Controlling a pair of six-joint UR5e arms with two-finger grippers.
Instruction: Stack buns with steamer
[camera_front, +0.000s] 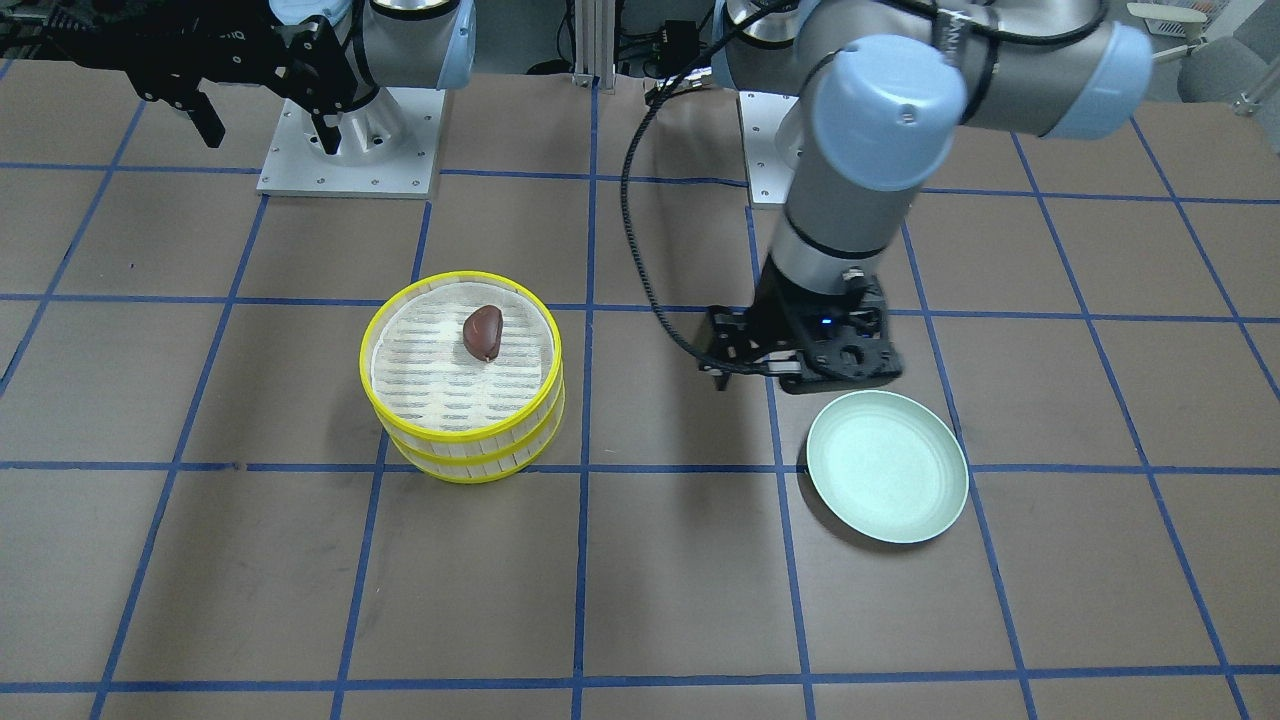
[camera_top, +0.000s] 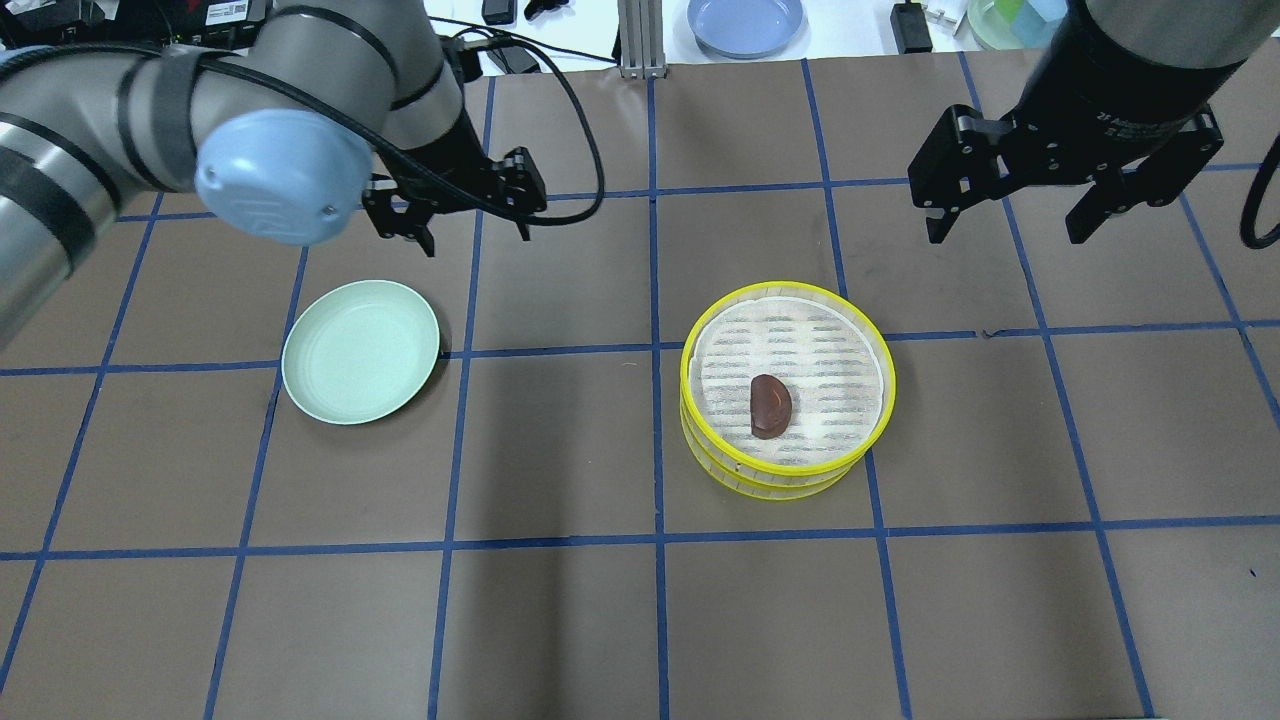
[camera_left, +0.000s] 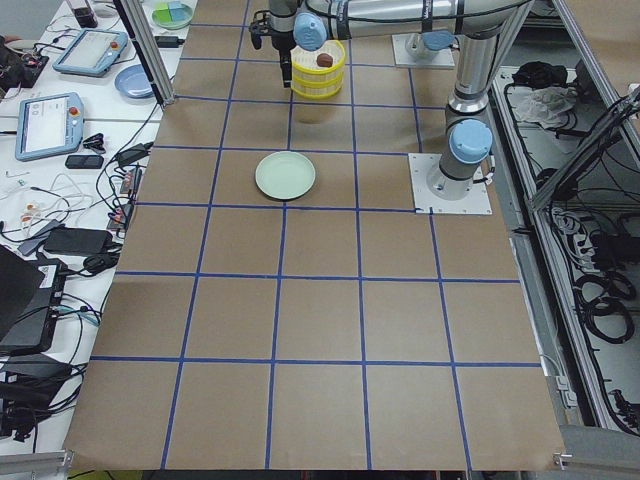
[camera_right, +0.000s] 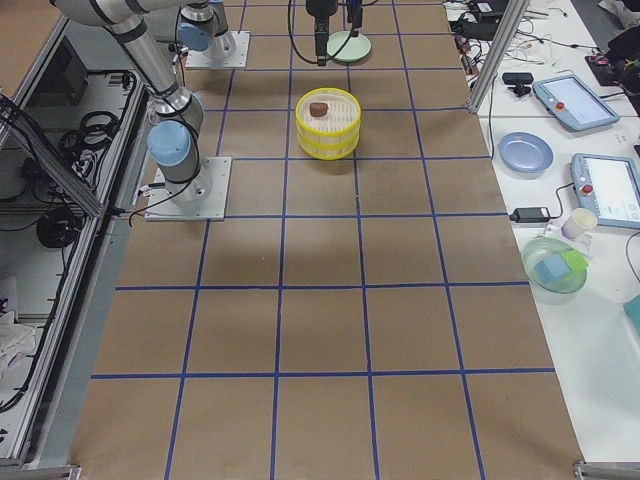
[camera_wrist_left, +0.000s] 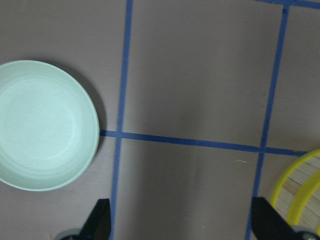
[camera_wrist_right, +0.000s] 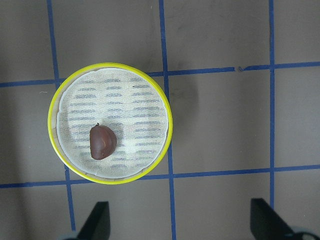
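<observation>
- left gripper (camera_top: 476, 240): jaws spread wide, nothing held. It points straight down and hovers over bare table (camera_top: 560, 440) between the plate and the steamer, closer to the plate.
- plate (camera_top: 360, 352): pale green, just beside the left gripper, no bun on it.
- right gripper (camera_top: 1003, 238): jaws also spread, nothing held, wrist straight down, raised well above the table.
- steamer (camera_front: 470, 450): both baskets are stacked one on the other and look square. My right wrist view shows the whole stack ahead of the fingertips, offset to one side. My left wrist view catches only a sliver of yellow rim at the frame edge. I judge the right arm better lined up.
- brown bun (camera_top: 771, 406): lies in the top basket (camera_wrist_right: 135, 100), off-centre on the slats and clear of the rim. In the overhead view its long axis runs roughly toward and away from my base.
- cream bun: not visible anywhere. It is probably under the top basket, but I can't confirm that.
- judgement: the stack looks finished. If a regrasp is needed, the right gripper should descend from above with its jaws across the bun's short side.
</observation>
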